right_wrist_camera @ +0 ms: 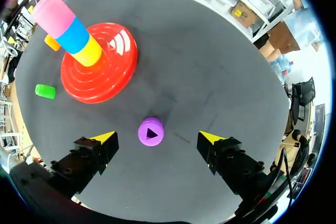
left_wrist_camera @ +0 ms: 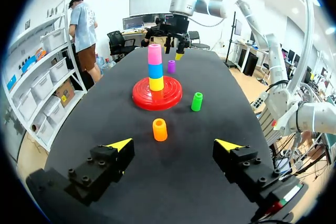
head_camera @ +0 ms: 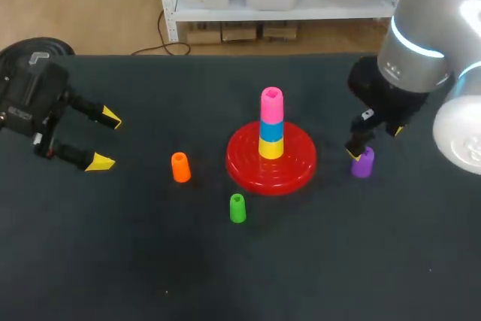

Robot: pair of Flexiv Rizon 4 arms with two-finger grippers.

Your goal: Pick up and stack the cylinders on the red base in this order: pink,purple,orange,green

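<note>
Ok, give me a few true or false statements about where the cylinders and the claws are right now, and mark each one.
1. The pink cylinder tops the stack on the red base. True.
2. The purple cylinder is already on the stack. False: it stands on the table, beside the base.
3. The right claw is shut on the purple cylinder. False: it is open, with its fingers apart on either side of the cylinder.
4. The orange cylinder and the green cylinder are on the table, off the base. True.
5. The left claw holds the orange cylinder. False: it is open and empty.
</note>
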